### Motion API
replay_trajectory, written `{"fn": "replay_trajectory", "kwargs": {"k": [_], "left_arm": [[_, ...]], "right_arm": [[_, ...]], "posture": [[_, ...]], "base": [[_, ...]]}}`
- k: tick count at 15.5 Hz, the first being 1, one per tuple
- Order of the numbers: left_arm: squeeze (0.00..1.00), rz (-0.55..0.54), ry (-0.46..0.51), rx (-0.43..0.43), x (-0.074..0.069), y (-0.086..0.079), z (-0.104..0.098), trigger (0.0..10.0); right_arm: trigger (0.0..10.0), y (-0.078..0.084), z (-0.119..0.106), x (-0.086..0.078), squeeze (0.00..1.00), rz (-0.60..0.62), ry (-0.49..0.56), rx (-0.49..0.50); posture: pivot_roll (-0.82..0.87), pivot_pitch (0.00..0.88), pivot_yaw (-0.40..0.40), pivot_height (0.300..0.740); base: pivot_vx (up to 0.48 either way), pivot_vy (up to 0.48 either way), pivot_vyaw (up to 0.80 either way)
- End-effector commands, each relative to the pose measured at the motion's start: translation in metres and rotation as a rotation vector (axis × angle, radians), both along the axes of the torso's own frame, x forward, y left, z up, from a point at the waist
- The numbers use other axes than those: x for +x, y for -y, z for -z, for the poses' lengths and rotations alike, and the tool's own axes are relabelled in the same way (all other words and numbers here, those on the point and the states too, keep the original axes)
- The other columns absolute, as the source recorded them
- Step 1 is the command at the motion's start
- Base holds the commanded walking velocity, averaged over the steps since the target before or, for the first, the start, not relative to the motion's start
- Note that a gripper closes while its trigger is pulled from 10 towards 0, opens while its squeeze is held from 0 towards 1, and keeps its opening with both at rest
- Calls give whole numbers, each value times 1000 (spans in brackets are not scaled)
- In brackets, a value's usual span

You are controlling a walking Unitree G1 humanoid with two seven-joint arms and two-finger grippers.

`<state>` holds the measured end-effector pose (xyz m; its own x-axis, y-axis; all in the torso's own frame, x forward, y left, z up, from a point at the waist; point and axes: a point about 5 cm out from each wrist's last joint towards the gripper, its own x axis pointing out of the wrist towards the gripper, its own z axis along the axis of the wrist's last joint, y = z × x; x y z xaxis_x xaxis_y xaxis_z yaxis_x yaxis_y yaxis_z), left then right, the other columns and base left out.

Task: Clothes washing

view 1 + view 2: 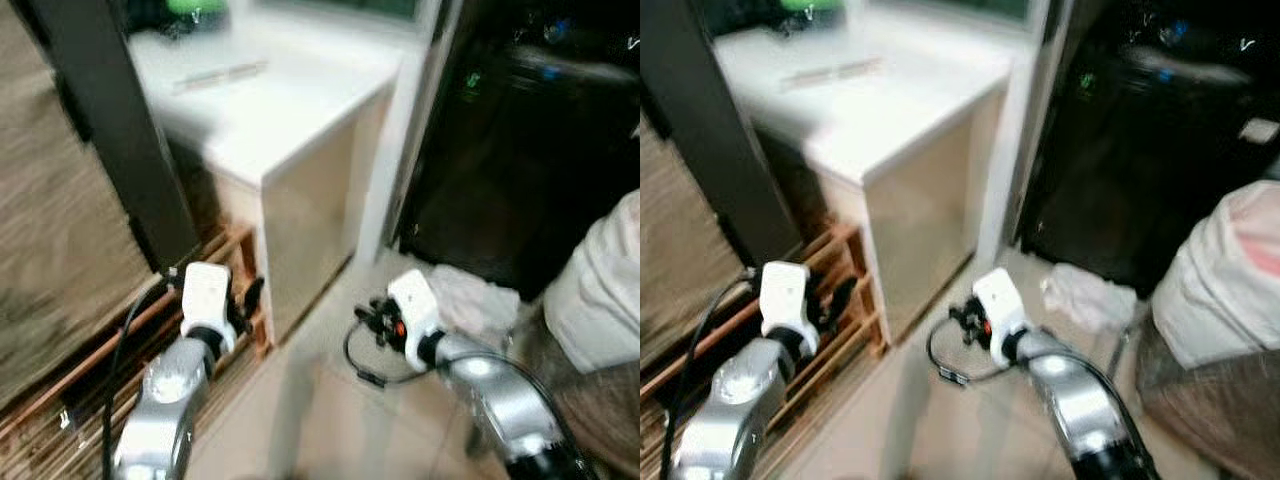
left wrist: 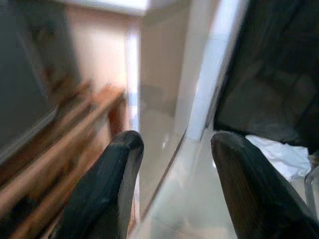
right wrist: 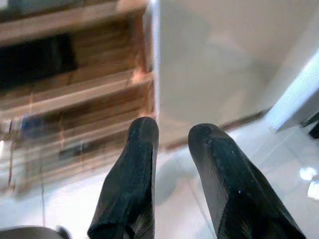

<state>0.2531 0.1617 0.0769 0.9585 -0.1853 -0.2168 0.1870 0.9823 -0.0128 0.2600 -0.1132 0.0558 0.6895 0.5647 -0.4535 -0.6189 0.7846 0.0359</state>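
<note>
A dark appliance bay (image 1: pixel 500 150) opens on the right past a white counter (image 1: pixel 280 110), and beside it a big pale laundry bag (image 1: pixel 1225 270) sits on a brown base, with a white cloth (image 1: pixel 470 295) crumpled on the tiled floor (image 1: pixel 320 400) at the bay's foot, just beyond the right gripper. The bag looks bulky and probably heavy, best taken by gathered fabric at its top, while the cloth should be light, limp and easy to pinch at a raised fold. Both the left gripper (image 2: pixel 174 164) and the right gripper (image 3: pixel 172 149) hang empty with fingers parted, the left wider, near a wooden rack (image 1: pixel 235 270).
</note>
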Motion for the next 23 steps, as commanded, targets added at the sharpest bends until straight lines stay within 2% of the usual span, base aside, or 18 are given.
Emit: {"fn": "replay_trajectory", "kwargs": {"k": [1,4,7,10,11,13,17,21,22,23], "left_arm": [[0,-18,-43,-13,-3,-4,8,10000],[0,-30,-80,-7,-4,-9,19,10000],[0,-57,-176,31,-5,-18,40,10000],[0,-126,-352,4,-10,-31,71,10000],[0,-118,-450,50,-16,-36,87,10000],[0,-99,-569,111,-25,-42,104,10000],[0,-117,-624,145,-35,-45,122,10000],[0,-123,-647,107,-43,-38,132,10000],[0,-169,-706,32,-50,-33,140,10000],[0,-169,-706,32,-50,-33,140,10000]], "right_arm": [[10000,3,6,1,0,26,-17,-32],[10000,7,21,-1,0,61,-57,-57],[10000,17,46,-4,0,160,-129,-113],[10000,23,72,-12,0,242,-235,-141],[10000,23,83,-18,0,239,-278,-176],[10000,23,95,-26,0,226,-331,-228],[10000,27,115,-44,0,280,-455,-255],[10000,34,120,-44,0,322,-453,-277],[10000,43,121,-44,0,399,-471,-271],[10000,43,121,-44,0,399,-471,-271]], "posture": [[82,0,-11,740],[86,0,-18,740],[98,0,-31,740],[106,0,-44,740],[109,0,-50,740],[116,0,-60,740],[120,0,-63,740],[119,0,-70,740],[113,0,-71,740],[113,0,-71,740]], "base": [[0,0,0],[0,0,0],[0,0,0],[0,0,0],[0,0,0],[0,0,0],[0,0,0],[0,0,0],[0,0,0],[0,0,0]]}}
